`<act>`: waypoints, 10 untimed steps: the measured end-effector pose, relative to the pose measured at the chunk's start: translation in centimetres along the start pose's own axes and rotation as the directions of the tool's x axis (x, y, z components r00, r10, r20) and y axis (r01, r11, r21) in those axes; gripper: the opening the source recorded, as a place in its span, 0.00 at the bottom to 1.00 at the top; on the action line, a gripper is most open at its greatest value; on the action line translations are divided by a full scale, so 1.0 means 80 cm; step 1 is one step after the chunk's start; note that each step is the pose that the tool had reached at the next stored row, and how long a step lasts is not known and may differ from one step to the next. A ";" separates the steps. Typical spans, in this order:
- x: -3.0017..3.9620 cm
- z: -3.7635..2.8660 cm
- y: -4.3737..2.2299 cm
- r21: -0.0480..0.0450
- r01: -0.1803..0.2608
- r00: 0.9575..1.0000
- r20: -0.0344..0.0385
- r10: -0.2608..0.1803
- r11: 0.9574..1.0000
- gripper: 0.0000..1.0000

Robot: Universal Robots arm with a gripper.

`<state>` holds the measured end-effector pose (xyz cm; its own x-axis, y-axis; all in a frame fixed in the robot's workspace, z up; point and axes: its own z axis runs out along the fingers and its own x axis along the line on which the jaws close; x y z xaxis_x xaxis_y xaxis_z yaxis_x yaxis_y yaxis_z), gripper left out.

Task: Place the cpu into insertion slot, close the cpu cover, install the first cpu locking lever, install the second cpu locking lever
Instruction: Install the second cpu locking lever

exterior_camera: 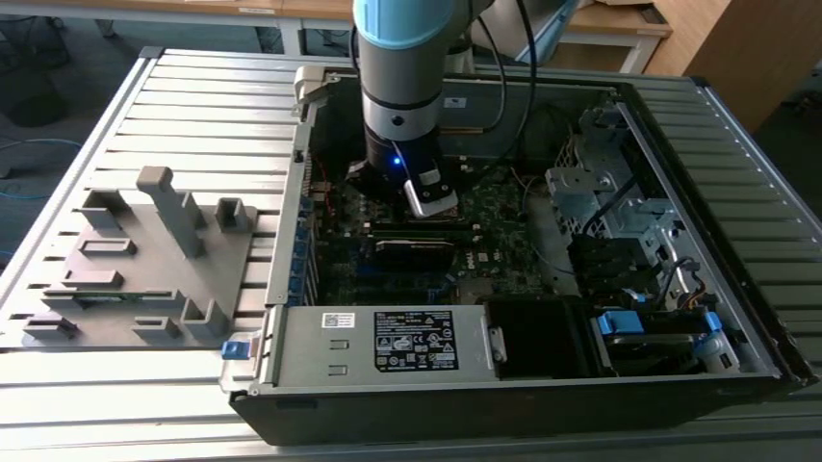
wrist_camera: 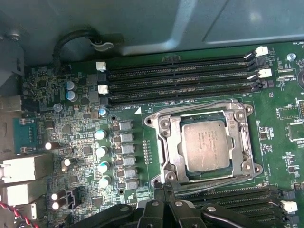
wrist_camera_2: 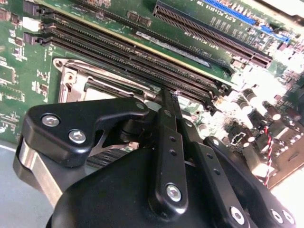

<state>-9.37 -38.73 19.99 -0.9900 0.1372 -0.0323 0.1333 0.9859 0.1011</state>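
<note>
The gripper (wrist_camera_2: 167, 97) is seen in the second wrist view with its two black fingers (wrist_camera_2: 164, 142) drawn together so that the tips meet; no gap is visible between them and nothing is held. The fingertips are positioned just above the near edge of the cpu socket, beside the black memory slots (wrist_camera_2: 142, 61). Whether the tips touch the socket frame cannot be told.

In the first wrist view the cpu (wrist_camera: 206, 145) is seated in the socket on the motherboard (wrist_camera: 71, 142), its dull silver-grey top facing up. The cpu cover (wrist_camera: 166, 147) lies flat around the cpu, its open centre framing the chip. The fingertips (wrist_camera: 164, 190) are located at the edge of the cover farthest from the three long memory slots (wrist_camera: 180, 78). The state of the locking levers cannot be determined.

Printing is present on the cpu top but is too small to be made out. In the exterior view the arm (exterior_camera: 404, 87) reaches down into the open computer case (exterior_camera: 719, 289), and a white label (exterior_camera: 415, 340) with a black panel is fixed to the power supply housing; its text is not legible. A grey fixture tray (exterior_camera: 141, 260) is placed on the table beside the case, on the exterior view's left.
</note>
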 end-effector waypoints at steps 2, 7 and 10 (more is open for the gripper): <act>0.0005 0.0003 -0.0013 -0.010 0.000 1.000 -0.001 0.000 1.000 0.10; 0.0008 0.0010 -0.0042 -0.028 -0.001 1.000 -0.002 0.001 1.000 0.10; 0.0014 0.0016 -0.0060 -0.033 -0.002 1.000 -0.003 0.001 0.999 0.10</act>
<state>-9.54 -39.18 19.82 -0.9899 0.1383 -0.0294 0.1332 0.9819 0.1343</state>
